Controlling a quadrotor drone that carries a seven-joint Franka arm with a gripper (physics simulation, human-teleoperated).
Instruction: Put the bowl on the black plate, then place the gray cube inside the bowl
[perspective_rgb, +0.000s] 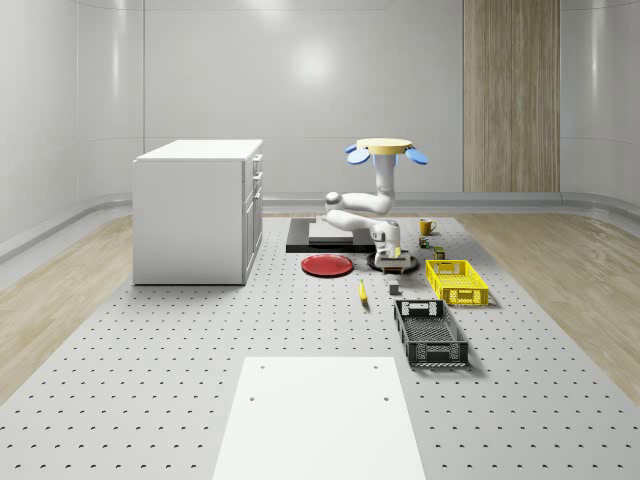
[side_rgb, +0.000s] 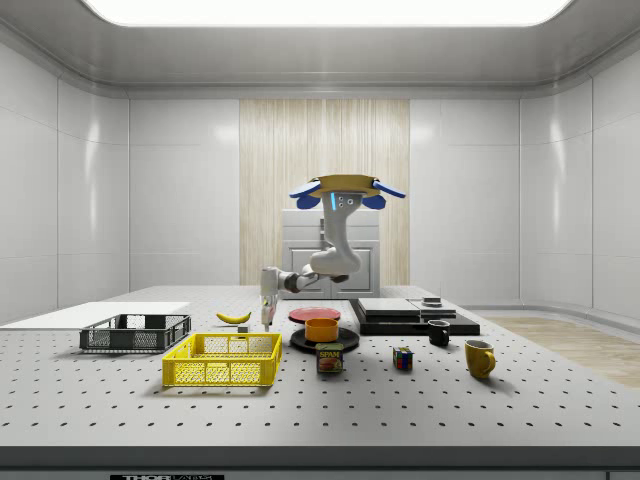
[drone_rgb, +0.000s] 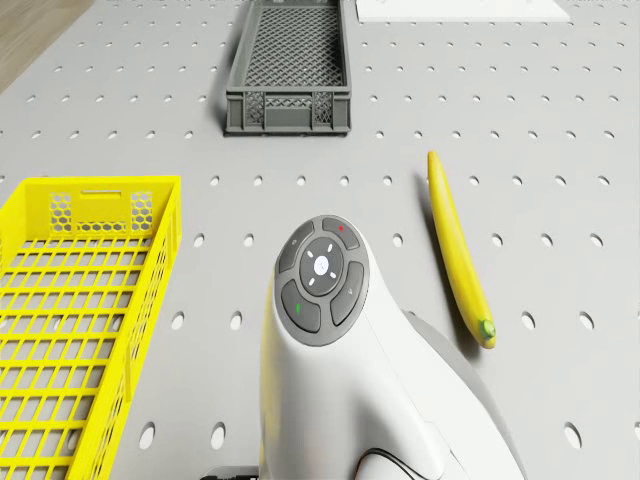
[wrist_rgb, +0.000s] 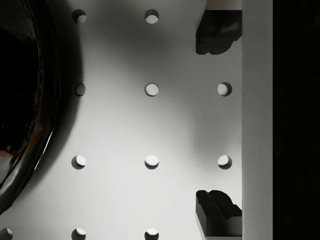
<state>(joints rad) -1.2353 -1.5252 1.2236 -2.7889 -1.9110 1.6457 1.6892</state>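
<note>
The orange bowl (side_rgb: 322, 328) sits on the black plate (side_rgb: 346, 340), right of the red plate (perspective_rgb: 327, 265) in the whole-scene view. A small gray cube (perspective_rgb: 394, 288) lies on the table just in front of the plate, close to the yellow basket. The drone (perspective_rgb: 383, 150) hovers above this part of the table, my white arm bent downward. My gripper (wrist_rgb: 215, 120) points straight down at bare table beside the plate's rim (wrist_rgb: 25, 125), between plate and cube. Its fingertips (wrist_rgb: 215, 32) stand wide apart, open, holding nothing. In the side view the gripper (side_rgb: 267, 318) hangs left of the bowl.
A banana (drone_rgb: 458, 250), a yellow basket (drone_rgb: 80, 300) and a black crate (drone_rgb: 290, 65) lie near the gripper. A white cabinet (perspective_rgb: 200, 210) stands at the whole-scene view's left. A can (side_rgb: 329, 358), a colored cube (side_rgb: 403, 358) and mugs (side_rgb: 479, 358) sit nearby.
</note>
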